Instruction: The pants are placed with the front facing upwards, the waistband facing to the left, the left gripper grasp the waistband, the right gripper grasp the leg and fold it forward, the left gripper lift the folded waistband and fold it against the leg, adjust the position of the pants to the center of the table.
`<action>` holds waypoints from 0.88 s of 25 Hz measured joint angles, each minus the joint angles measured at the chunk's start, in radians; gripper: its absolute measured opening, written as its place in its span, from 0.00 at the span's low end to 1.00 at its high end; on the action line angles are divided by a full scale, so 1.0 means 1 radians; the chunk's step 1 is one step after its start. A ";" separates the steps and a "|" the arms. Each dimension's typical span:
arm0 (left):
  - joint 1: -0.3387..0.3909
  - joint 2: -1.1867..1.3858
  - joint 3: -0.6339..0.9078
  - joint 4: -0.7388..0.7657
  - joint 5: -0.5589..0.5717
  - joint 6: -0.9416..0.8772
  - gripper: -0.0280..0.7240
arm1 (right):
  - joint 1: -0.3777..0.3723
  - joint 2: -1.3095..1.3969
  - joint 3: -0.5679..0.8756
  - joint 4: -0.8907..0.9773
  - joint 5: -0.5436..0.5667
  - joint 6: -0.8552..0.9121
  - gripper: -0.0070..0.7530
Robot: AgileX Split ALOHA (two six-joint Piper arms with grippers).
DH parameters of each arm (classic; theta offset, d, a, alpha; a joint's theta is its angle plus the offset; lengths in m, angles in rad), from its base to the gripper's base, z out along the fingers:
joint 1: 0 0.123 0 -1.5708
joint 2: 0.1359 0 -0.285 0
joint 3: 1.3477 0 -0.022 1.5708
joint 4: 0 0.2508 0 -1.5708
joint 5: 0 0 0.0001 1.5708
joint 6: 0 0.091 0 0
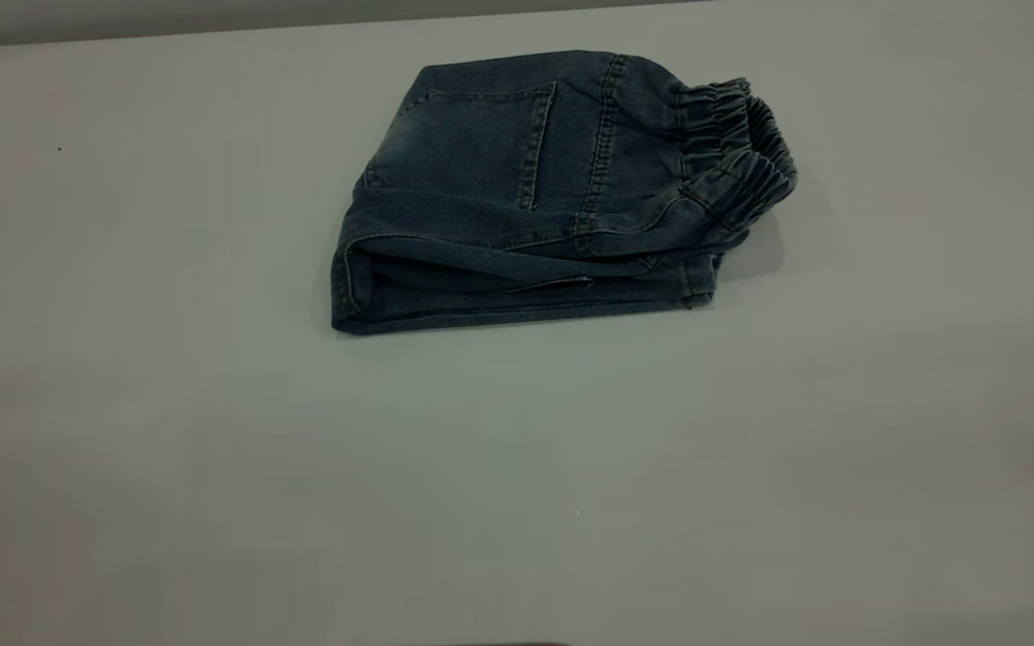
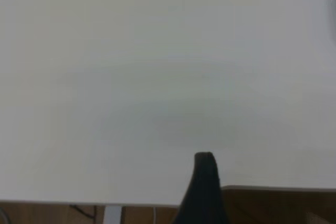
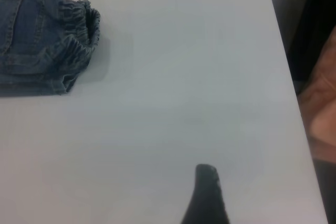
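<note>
Bare table (image 1: 517, 502) fills the near stretch of the exterior view, pale and flat, with neither arm showing in that picture. Beyond it, toward the far edge and roughly midway between the left and right edges, sit the pants (image 1: 544, 193): dark blue denim, folded into a compact stack of layers. A back pocket (image 1: 490, 144) faces up on the top layer, and the elastic waistband (image 1: 737, 148) bunches out at the side nearer the table's right edge, gathered and slightly raised. The fold's closed edge runs along the side nearer the left edge of the table, and a leg hem shows under the waistband at the other end of the bundle.

Over to the left wrist view: the left gripper (image 2: 205, 187) shows only as one dark fingertip above an edge of the table, wood-toned floor beyond, no cloth anywhere near it. How wide its jaws stand I cannot tell, and nothing is seen in them.

Right wrist view now: the right gripper (image 3: 206, 192) is again just one dark fingertip over bare table, well apart from the pants (image 3: 37, 40), whose waistband (image 3: 79, 30) points toward it. Same story with these jaws, their spread cannot be told, and nothing is seen held.
</note>
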 joint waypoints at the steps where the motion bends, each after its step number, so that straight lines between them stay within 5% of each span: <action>1: 0.000 0.000 0.000 -0.011 0.000 0.009 0.79 | 0.000 0.000 0.000 0.000 0.000 0.000 0.63; 22: 0.000 0.000 0.000 -0.090 0.000 0.095 0.79 | 0.000 0.000 0.000 0.000 0.000 0.000 0.63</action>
